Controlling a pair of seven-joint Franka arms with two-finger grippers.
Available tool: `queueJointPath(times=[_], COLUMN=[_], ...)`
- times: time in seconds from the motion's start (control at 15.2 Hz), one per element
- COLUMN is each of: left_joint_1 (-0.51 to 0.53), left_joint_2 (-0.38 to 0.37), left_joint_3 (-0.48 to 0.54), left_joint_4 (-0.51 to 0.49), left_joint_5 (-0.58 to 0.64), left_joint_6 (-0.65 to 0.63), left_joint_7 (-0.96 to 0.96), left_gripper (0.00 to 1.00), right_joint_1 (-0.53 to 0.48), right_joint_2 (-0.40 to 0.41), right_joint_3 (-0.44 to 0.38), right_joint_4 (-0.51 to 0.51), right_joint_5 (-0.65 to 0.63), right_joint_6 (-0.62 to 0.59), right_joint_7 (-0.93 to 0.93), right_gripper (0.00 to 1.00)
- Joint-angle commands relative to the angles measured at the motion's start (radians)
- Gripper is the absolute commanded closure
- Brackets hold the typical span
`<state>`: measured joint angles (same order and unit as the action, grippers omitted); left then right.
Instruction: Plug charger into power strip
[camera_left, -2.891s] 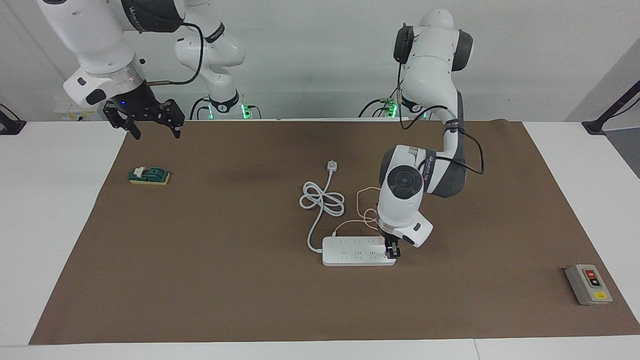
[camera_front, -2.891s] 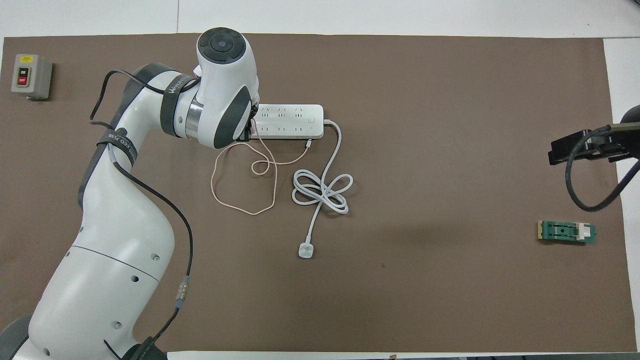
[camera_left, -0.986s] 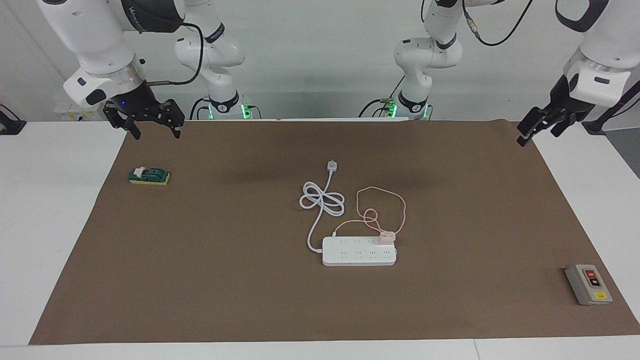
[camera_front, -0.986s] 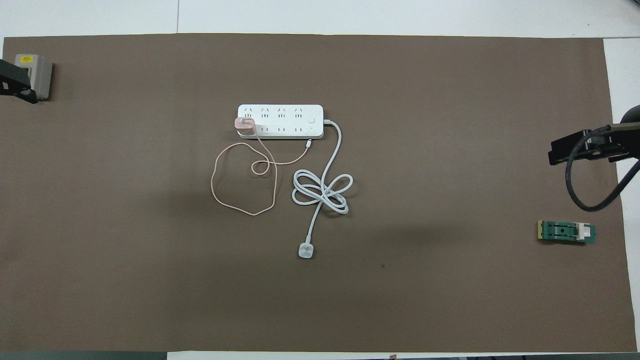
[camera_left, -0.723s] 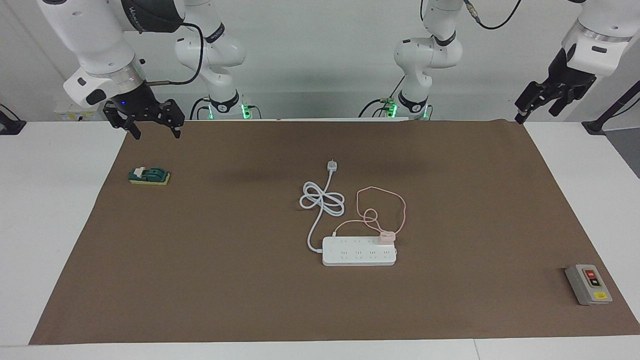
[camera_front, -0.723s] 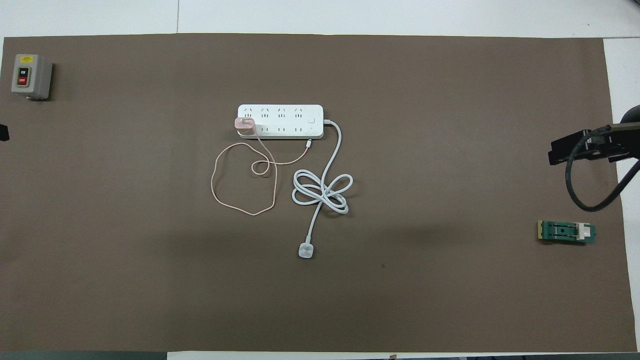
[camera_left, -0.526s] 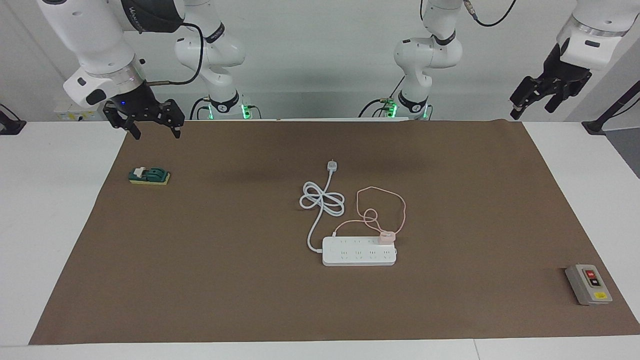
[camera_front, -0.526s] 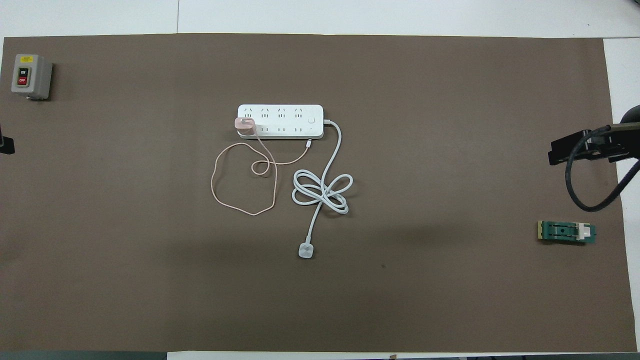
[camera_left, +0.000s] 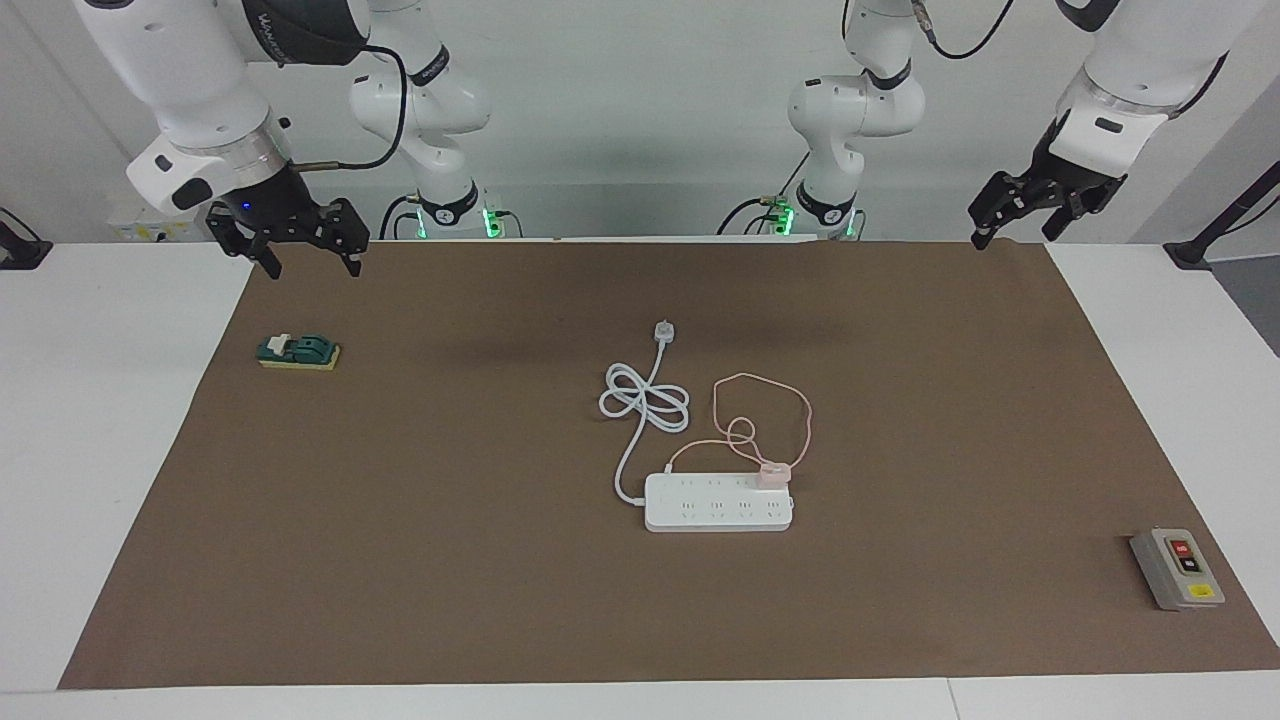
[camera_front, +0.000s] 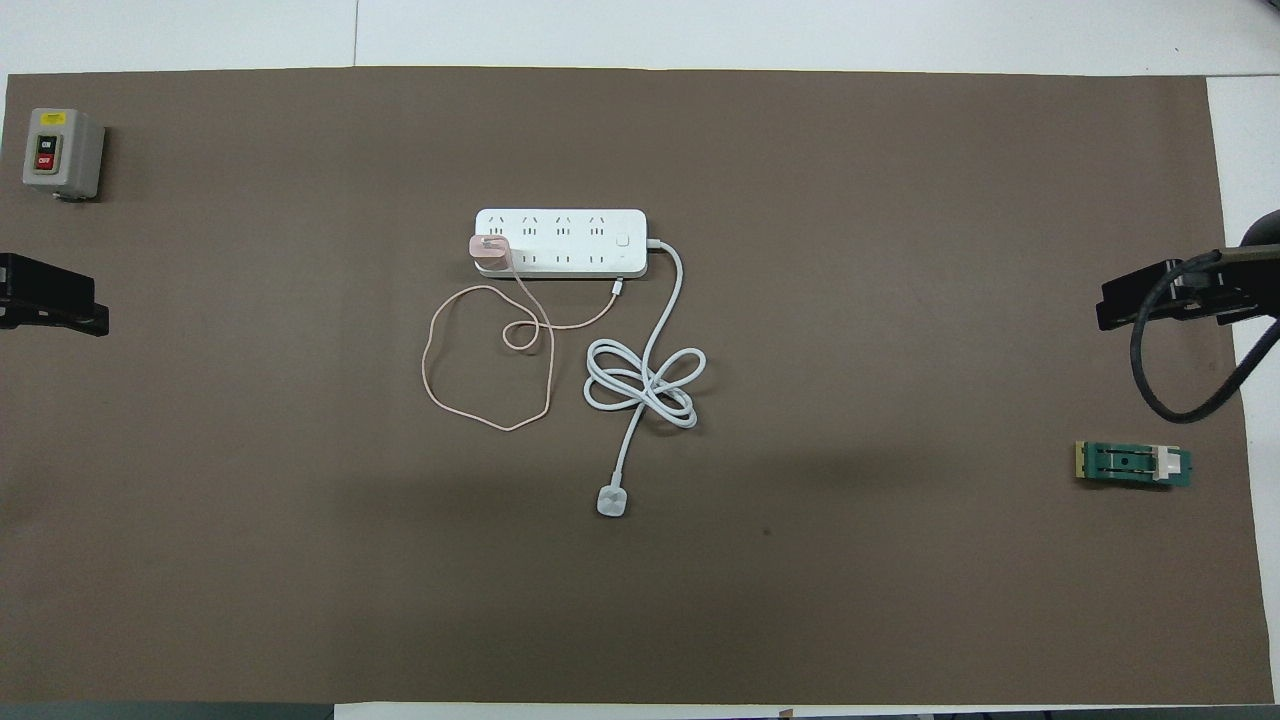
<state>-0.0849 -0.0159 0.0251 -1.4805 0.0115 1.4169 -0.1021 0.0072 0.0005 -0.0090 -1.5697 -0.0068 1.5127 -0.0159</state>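
Brown mat (camera_left: 400, 560): charger (camera_left: 773, 475) now seated in power strip (camera_left: 718, 503), end socket. Left gripper (camera_left: 1030, 205) released it, retreated to mat edge, jaws open. Right gripper (camera_left: 288, 236) waits, open. Task looks done.

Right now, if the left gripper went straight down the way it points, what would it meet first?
Probably only the brown mat. The left gripper, jaws open, hangs over the mat's left edge; depth is uncertain.
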Motion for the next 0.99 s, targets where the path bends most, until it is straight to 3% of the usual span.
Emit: queueJointPath(times=[0.0, 0.92], left_joint_1=[0.008, 0.007], left_joint_2=[-0.026, -0.03], left_joint_3=[-0.001, -0.001], left_joint_4=[-0.03, -0.044], left_joint_5=[-0.036, -0.036], left_joint_6=[0.014, 0.036], left_joint_7=[0.082, 0.096], left_gripper=[0.0, 0.0], right_joint_1=[-0.003, -0.006], right_joint_2=[-0.022, -0.022], right_joint_3=[0.006, 0.006], right_joint_4=[-0.029, -0.029], right_joint_5=[-0.019, -0.019], right_joint_6=[0.021, 0.02], right_joint_7=[0.008, 0.01], right_gripper=[0.0, 0.0])
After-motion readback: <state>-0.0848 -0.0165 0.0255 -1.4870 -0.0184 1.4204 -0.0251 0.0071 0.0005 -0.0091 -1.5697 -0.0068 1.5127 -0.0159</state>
